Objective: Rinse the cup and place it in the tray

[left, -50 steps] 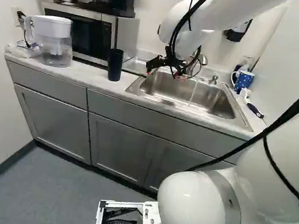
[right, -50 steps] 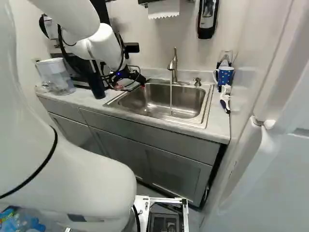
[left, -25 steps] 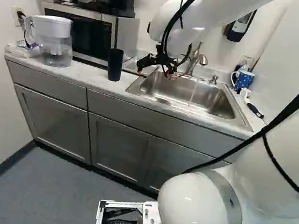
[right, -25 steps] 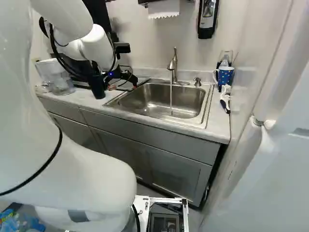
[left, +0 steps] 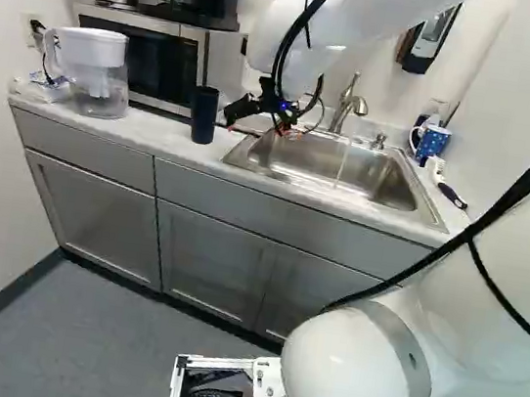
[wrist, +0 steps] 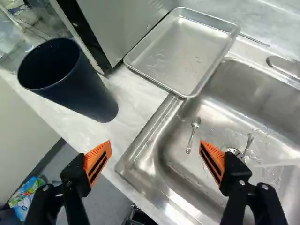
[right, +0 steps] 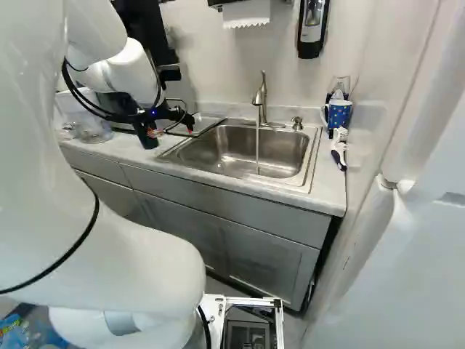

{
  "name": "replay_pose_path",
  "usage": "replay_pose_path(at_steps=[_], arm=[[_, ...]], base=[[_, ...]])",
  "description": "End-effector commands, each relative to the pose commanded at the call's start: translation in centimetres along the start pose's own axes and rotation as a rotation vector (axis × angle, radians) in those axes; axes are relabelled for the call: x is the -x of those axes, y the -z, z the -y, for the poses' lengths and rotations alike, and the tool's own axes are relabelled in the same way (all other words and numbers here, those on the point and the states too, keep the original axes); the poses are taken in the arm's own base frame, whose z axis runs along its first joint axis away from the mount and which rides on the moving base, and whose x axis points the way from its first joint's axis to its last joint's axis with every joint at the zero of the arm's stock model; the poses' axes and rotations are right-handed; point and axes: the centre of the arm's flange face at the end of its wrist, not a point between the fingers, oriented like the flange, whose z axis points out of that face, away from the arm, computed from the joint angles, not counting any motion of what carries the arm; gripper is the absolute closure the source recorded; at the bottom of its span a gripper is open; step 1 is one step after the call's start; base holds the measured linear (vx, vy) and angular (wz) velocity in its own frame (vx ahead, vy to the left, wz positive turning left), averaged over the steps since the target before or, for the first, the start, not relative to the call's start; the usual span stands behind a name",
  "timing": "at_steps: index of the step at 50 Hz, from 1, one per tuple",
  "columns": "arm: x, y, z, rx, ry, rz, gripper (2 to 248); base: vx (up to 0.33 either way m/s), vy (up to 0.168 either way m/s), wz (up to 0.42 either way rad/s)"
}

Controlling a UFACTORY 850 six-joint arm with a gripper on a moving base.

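The gripper (left: pixel 255 126) hangs over the counter at the sink's left edge, just right of the dark cup (left: pixel 203 116) in the left base view. In the wrist view the gripper (wrist: pixel 155 144) stands wide open, nothing between its orange pads. The cup (wrist: pixel 96 93) stands upright on the counter, ahead of one finger and outside the gap. A shallow metal tray (wrist: pixel 180 54) lies farther ahead, between microwave and sink, with a few wet-looking marks. The sink (right: pixel 240 153) lies beside it, with a thin stream of water falling from the faucet (right: pixel 261 98).
Two spoons, one of them this spoon (wrist: pixel 192 135), lie in the sink. The microwave (left: pixel 146 58) stands behind the cup and a water pitcher (left: pixel 95 76) to its left. A blue mug (right: pixel 338 115) and a brush (right: pixel 339 149) are right of the sink.
The arm has swung left, bringing the gripper from above the sink toward the cup. It has stayed open. The base and the cup have not moved.
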Motion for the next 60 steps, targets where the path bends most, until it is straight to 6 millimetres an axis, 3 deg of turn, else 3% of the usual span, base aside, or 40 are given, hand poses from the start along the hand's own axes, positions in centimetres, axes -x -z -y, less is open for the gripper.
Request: replay_pose_path(at_steps=[42, 60], arm=[[-2.1, -1.9, 6.6, -0.092, 0.107, 0.012, 3], [-3.1, -2.8, 8.2, -0.111, 0.129, 0.014, 3]], base=[[0.000, 0.000, 0.000], [0.000, 0.000, 0.000]])
